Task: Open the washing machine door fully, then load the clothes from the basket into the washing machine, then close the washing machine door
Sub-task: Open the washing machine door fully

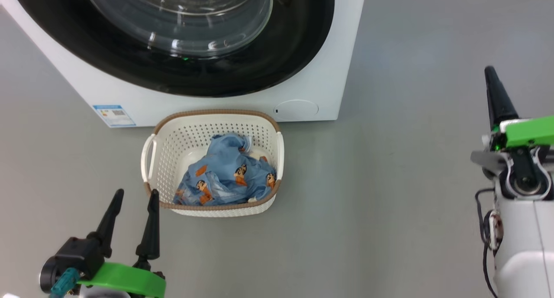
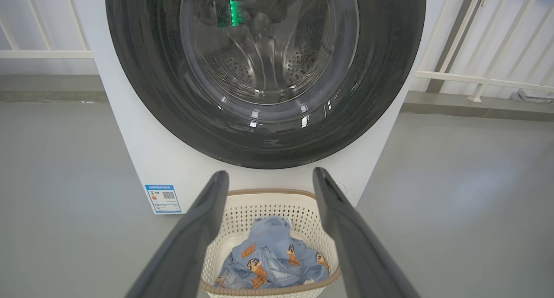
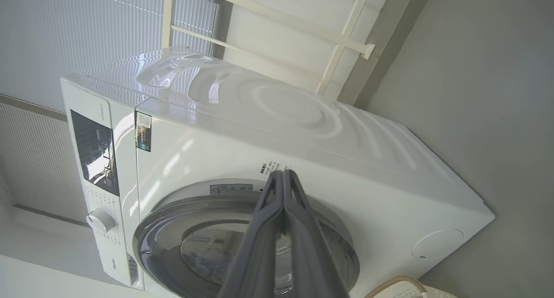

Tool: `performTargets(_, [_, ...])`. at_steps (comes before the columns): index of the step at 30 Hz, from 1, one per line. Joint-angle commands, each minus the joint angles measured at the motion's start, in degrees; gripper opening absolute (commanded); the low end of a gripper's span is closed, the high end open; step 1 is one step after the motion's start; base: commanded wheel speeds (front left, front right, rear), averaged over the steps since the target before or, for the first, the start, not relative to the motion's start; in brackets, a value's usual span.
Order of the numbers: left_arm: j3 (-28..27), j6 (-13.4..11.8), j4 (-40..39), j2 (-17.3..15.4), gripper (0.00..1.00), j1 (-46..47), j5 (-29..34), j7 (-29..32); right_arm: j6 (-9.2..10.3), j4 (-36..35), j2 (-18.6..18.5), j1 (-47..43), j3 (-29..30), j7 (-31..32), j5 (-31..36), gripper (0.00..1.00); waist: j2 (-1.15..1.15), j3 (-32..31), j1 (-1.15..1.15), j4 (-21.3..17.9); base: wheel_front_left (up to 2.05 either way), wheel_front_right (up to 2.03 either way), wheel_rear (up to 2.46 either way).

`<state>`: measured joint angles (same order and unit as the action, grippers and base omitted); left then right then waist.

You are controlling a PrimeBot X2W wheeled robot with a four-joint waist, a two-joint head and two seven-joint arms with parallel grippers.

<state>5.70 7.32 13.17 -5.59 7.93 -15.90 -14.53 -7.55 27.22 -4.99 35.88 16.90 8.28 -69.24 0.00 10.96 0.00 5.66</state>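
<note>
1. Head view, 7 o'clock: one left tool (image 1: 136,192), two dark fingers spread apart and released, nothing between them. It hovers over the grey floor (image 1: 389,181), just left of the basket.
2. 9 o'clock: one blue energy label (image 1: 114,115) low on the washer front, at its left corner.
3. Centre: one basket (image 1: 216,112) on the floor, cream and perforated with a brown rim and two white side handles. It sits just in front of the washer.
4. In the basket: the clothes (image 1: 225,176), one crumpled light blue heap with orange-and-black figures, lying toward the 4 o'clock side. Can't tell the garment count.
5. 12 o'clock: one washing machine (image 1: 216,98), white. One washing machine door (image 1: 281,51), with a black rim and clear glass bowl, sits shut against the front.
6. Just right of the basket's far rim, at 1 o'clock from it: one round service cap (image 1: 296,108).
7. 3 o'clock: one right tool (image 1: 491,70), fingers clenched together on nothing, well apart from the basket and the washer.
8. Left wrist view: open fingers frame the basket (image 2: 268,213) at 6 o'clock, with the door (image 2: 143,72) at 12.
9. Right wrist view: closed tips (image 3: 283,172) lie over the door's upper rim (image 3: 164,228). There is one knob (image 3: 100,221) at 8 o'clock.
</note>
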Motion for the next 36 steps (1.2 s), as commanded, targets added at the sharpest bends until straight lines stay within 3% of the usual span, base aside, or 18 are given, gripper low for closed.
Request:
performTargets(1, [-1.61,0.16,-1.58,-1.46,1.00,2.05,-0.22,-0.47,0.06,-1.11,0.20,2.47,-0.73,0.75,-0.89,0.00,0.00,1.03,0.00,0.84,0.00,0.00,0.00])
performTargets(8, [0.08,0.16,-2.29,-1.26,1.00,3.42,-0.34,-0.47,0.06,3.73,0.31,9.99,1.68,7.67,-4.23,0.00,0.00,3.43,0.00,2.56,0.00,0.00,0.00])
performTargets(16, [1.58,0.16,-3.23,-0.53,1.00,4.87,-0.84,-0.47,0.06,11.20,-1.42,19.01,2.43,17.15,-3.60,0.00,0.00,6.58,0.00,4.75,0.00,0.00,0.00])
performTargets(27, [3.35,0.16,-4.30,0.68,1.00,7.45,-1.86,-0.47,0.06,22.51,-4.52,34.65,4.93,22.21,3.47,0.00,0.00,12.27,0.00,7.26,0.00,0.00,0.00])
performTargets(36, [4.33,0.16,-5.59,1.41,1.00,9.42,-2.51,-0.47,0.06,28.46,-5.35,45.16,5.38,22.51,10.91,0.00,0.00,15.60,0.00,8.82,0.00,0.00,0.00])
